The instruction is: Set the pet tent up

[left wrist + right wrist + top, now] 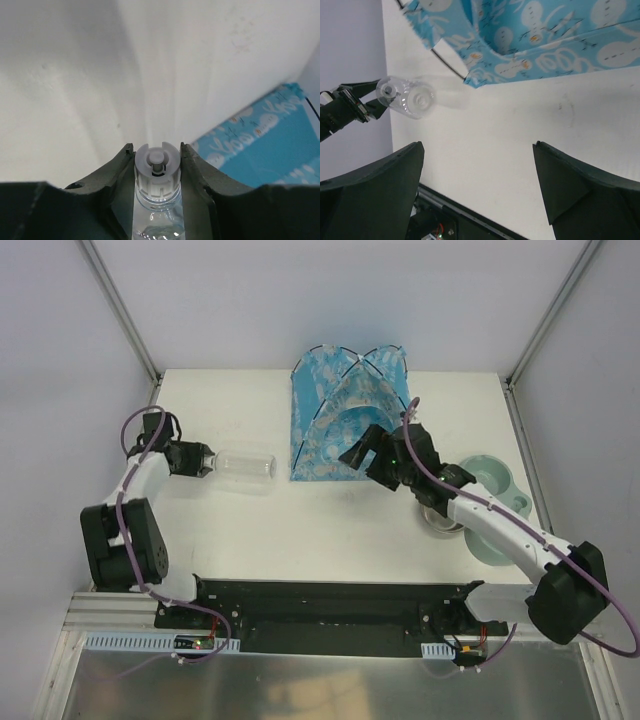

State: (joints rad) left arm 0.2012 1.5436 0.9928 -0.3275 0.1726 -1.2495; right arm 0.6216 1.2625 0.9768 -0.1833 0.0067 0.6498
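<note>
From the top camera I see the pet tent standing at the far side of the white tabletop, near the middle. My left tool is closed on the neck of a clear bottle. The bottle points sideways, to the left of the tent and apart from it. My right tool is wide open just in front of the tent, with nothing in it. A green dish and a metal bowl sit on the right, near that arm.

From the left wrist camera, the left tool's two fingers press on both sides of the bottle's gray cap. The blue tent cloth shows on the right.

From the right wrist camera, the right tool's fingers stand far apart over bare tabletop. The tent is at the top. The bottle is at the left, held by the other tool.
</note>
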